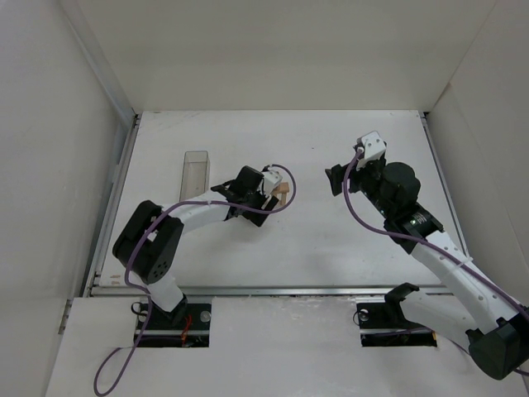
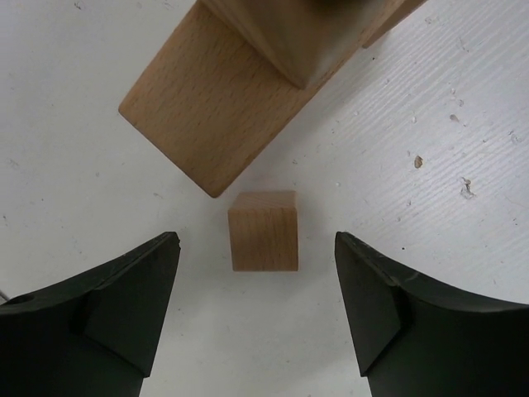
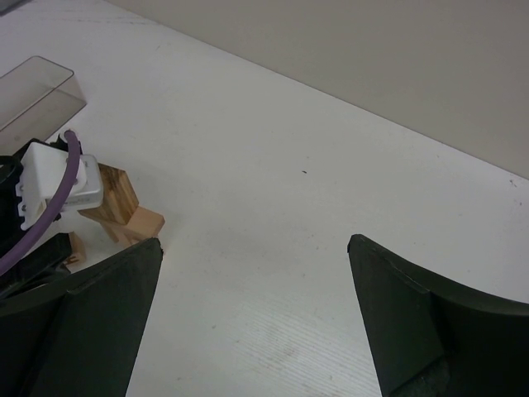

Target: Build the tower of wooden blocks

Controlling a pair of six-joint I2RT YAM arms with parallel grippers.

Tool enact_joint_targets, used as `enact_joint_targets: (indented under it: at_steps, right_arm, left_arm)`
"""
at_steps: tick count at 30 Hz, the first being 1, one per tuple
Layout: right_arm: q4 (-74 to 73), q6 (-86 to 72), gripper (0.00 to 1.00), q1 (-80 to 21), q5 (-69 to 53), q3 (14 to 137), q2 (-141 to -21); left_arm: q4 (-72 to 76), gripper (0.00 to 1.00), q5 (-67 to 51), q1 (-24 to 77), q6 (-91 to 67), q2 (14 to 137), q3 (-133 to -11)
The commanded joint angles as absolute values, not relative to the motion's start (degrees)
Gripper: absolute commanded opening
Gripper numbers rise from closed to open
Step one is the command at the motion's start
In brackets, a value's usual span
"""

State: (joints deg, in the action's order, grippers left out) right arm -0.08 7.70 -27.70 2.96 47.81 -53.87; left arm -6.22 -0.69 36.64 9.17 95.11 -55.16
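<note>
Left gripper [image 2: 256, 245] was low over the white table [image 1: 331, 256], jaws well apart and holding nothing. A small cube [image 2: 264, 230] sat flat on the table between the two fingers [image 2: 124, 314], with a clear gap on either side and neither finger touching it. Just beyond the cube a broad tan plank [image 2: 207, 103] ran slantwise, and a second block [image 2: 306, 33] overlapped its far end. Could not tell from the wrist view whether the plank rested on the table or stood raised. From overhead the tower [image 1: 283, 195] showed only as a sliver of tan wood at the left gripper's right side, mostly hidden by it. Right gripper [image 3: 254, 248] was well apart to the right, jaws spread wide and empty over bare table, facing the tower. Clear plastic box [image 1: 196, 168] stood farther back, left of the left gripper.
</note>
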Motion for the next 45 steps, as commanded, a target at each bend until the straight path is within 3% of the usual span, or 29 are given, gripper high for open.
enact_joint_targets:
  at_steps: [1, 11, 34, 40, 45]
  right_arm:
    - [0.53, 7.91, 1.00, -27.42, 1.59, 47.72, -53.35]
    - [0.53, 7.91, 1.00, -27.42, 0.53, 48.25, -54.49]
    - [-4.21, 9.14, 1.00, -29.17, -5.36, 57.02, -56.33]
    - [-7.73, 9.14, 1.00, -36.89, 3.77, 60.46, -58.71]
    - [-8.79, 8.53, 1.00, -43.06, 15.45, 64.06, -60.54]
  left_arm:
    - [-8.17, 0.73, 0.09, 36.39, 10.37, 92.11, -55.72]
    - [-8.70, 0.80, 0.09, 36.39, 11.60, 89.83, -56.25]
    - [-22.05, 0.80, -1.49, 35.16, 13.11, 75.06, -56.78]
    - [-23.29, 0.80, 0.52, 25.41, 5.72, 72.25, -58.79]
    - [-23.29, 0.80, 10.18, 23.73, -0.17, 70.49, -61.08]
